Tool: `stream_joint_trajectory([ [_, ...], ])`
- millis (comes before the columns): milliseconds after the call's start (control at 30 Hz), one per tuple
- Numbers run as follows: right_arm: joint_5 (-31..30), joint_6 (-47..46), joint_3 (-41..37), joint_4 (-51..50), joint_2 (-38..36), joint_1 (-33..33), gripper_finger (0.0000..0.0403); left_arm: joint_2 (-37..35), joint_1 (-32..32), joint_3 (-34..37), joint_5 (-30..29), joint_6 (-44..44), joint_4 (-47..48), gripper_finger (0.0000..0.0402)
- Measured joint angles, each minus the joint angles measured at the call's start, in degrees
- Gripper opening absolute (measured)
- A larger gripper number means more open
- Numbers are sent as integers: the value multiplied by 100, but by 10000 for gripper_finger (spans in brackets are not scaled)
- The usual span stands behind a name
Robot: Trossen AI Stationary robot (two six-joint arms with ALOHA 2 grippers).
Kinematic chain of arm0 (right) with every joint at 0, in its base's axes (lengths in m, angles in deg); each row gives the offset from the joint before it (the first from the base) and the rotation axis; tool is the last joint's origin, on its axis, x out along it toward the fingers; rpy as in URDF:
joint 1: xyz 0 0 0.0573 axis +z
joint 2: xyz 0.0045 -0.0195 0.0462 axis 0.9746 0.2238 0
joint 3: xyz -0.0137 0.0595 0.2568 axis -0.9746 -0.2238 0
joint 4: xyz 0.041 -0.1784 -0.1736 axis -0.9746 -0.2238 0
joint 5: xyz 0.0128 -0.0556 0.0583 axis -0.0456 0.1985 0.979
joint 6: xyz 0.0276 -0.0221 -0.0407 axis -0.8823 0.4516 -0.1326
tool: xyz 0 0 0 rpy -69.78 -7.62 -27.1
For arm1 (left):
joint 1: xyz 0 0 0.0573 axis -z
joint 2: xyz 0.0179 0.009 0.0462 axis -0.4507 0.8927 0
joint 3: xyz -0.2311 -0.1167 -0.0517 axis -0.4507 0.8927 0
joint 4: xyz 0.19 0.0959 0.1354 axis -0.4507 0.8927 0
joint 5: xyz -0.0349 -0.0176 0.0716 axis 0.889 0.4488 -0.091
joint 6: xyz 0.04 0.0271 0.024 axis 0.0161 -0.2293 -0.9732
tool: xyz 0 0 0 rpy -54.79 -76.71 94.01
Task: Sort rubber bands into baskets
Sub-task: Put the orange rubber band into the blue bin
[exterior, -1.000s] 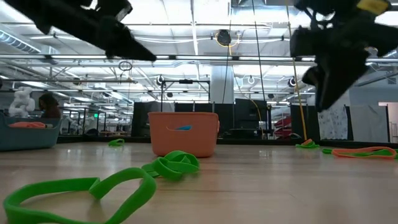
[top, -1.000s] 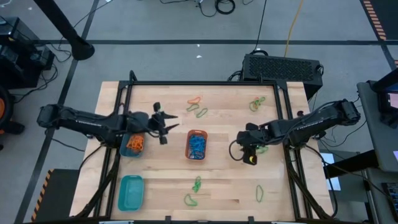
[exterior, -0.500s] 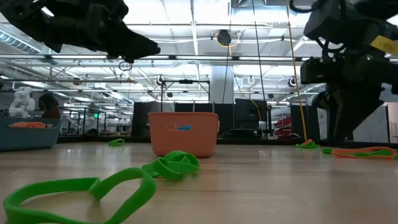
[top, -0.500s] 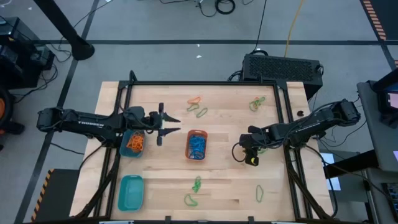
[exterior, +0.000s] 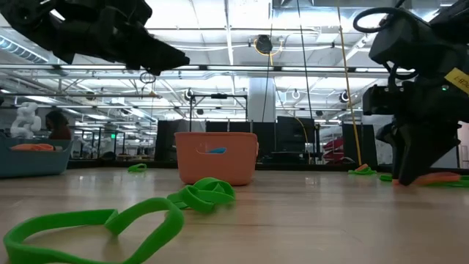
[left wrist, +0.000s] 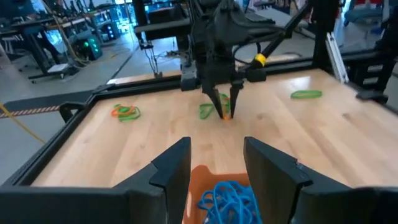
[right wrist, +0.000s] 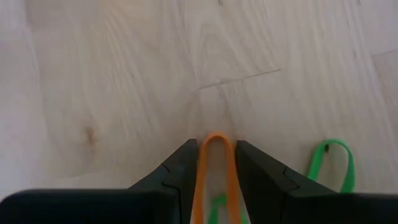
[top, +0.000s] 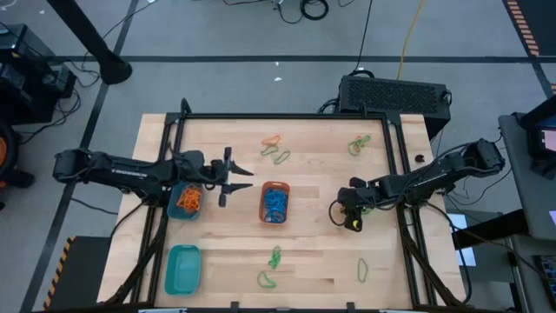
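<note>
My right gripper [right wrist: 215,167] points down at the table's right part, open. Its fingertips are at the tabletop [exterior: 407,178], one on each side of an orange rubber band [right wrist: 215,140] lying there. A green band [right wrist: 333,163] lies just beside it. My left gripper [top: 248,178] hangs open and about level above the table, with nothing between its fingers. It points at the orange basket [top: 274,186], which holds blue bands [left wrist: 227,194]. Behind it sits the blue-teal basket [top: 173,193], filled with orange bands. The teal rectangular basket [top: 182,268] stands near the front left corner. My right gripper comes from above, slanting down, and its two fingers [right wrist: 184,163] stand along the two sides of the orange band's looped end [right wrist: 215,137]. The band lies flat on the table. Whether the fingers touch it I cannot tell.
Loose bands lie about the table: an orange and green pair [top: 274,148] and a green one [top: 358,144] at the far side, and green ones [top: 273,261] [top: 362,269] toward the near edge. A black frame [top: 287,116] borders the table.
My right gripper has come down from well above the table until its fingertips reach the wood around the orange band, its opening unchanged. My left gripper has swung and tipped up to about level, now pointing at the orange basket.
</note>
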Motion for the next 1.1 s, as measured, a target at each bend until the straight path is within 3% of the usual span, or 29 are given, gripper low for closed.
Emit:
stream_joint_trajectory([
  [167, -2, -53, -9, 60, 4, -2, 86, 96, -138, -2, -21, -174, -175, 157],
  [367, 30, -78, -35, 567, 30, 2, 8, 96, -39, -2, 78, 531, 209, 157],
  [567, -238, 371, 176, 946, 28, 1, 2, 99, 204, -2, 83, 537, 330, 157],
  [900, -262, 1785, 1471, 1024, 21, 22, 1, 99, 777, -2, 75, 837, -373, 157],
  [1100, -254, 2598, 1694, 2346, 19, 171, 0, 137, 997, -4, 64, 832, -721, 157],
])
